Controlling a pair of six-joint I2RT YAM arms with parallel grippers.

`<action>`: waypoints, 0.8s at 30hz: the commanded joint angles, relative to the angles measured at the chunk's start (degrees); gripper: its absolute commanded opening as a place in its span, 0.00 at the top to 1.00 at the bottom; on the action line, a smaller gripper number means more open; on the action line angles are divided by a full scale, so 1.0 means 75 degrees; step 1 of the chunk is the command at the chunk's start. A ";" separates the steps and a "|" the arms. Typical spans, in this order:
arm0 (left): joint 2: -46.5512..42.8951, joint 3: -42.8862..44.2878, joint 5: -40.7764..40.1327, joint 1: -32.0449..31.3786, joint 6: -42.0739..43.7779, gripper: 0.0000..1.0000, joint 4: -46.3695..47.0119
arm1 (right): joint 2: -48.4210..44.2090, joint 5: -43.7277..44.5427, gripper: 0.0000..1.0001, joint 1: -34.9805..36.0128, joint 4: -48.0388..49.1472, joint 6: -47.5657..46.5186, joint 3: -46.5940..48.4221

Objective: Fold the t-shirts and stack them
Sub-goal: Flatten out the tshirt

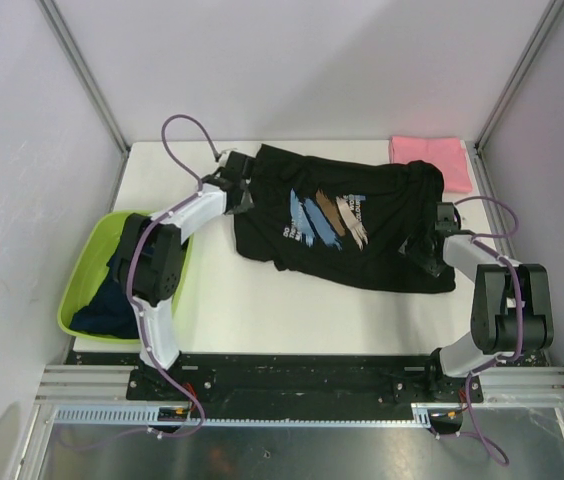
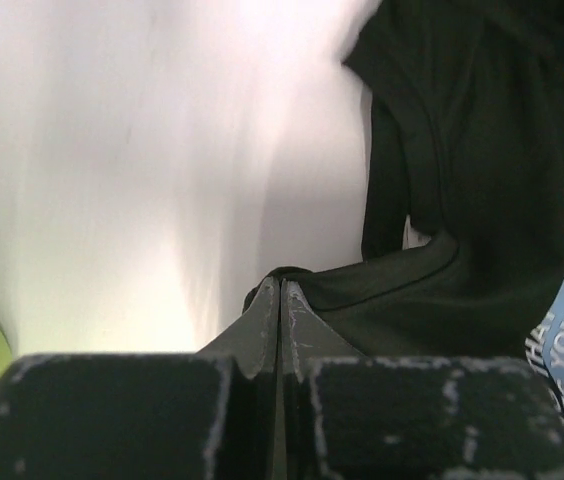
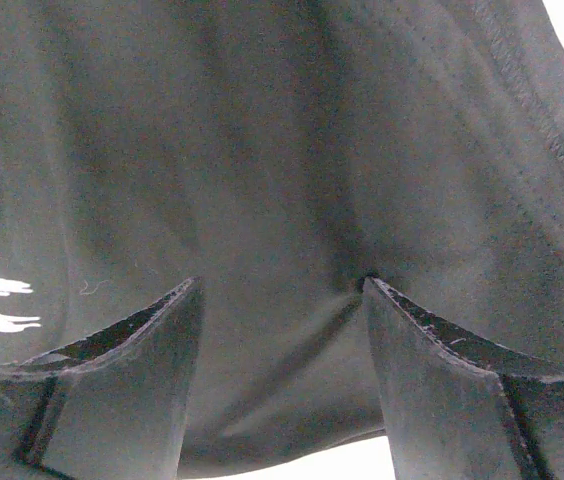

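Black t-shirt (image 1: 332,225): lies spread on the white worktop (image 1: 262,300), print side up, a little rumpled along its edges.
Other shirts: a folded pink shirt (image 1: 430,152) sits at the far right corner; dark navy shirts (image 1: 112,300) lie heaped in the lime-green basin (image 1: 87,265) at the left.
How it handles: soft, light and limp by the look of it. It will sag and drag wherever it is not held, and a single layer can slip out of a shallow pinch.
Where to take hold: at hems, sleeve edges or corners, where a seam gives the cloth some body. A pair of holds set wide apart should keep the fold line straight.
Left jaws: closed tight at the shirt's far left edge, nipping a small ridge of black hem between the tips, with bare worktop just beyond.
Right jaws: standing well apart over the shirt's right side. The wrist view shows black cloth filling the gap and the tips seeming to rest on it, but nothing is pinched.
Risk: if only the left side lifts, I judge the cloth will bunch toward the print rather than fold cleanly.
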 commanded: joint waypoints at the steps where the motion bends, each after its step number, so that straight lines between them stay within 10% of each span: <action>1: 0.0311 0.0841 0.0163 0.0230 0.0409 1.00 0.0129 | 0.0253 0.0026 0.31 -0.0198 0.0177 -0.0087 -0.0039; 4: 0.0464 0.1258 0.0615 0.0346 0.0516 0.96 0.0117 | 0.0212 0.0016 0.31 -0.0227 0.0131 -0.0092 -0.0036; 12: -0.0414 0.1001 0.1670 0.0396 0.0273 0.43 0.0105 | -0.0747 0.0375 0.30 -0.0762 -0.0615 -0.0006 -0.0045; 24: -0.3007 -0.2808 0.2369 -0.0181 -0.1277 0.66 0.0287 | -0.2370 0.0305 0.33 -0.1886 -0.1656 0.0157 -0.0651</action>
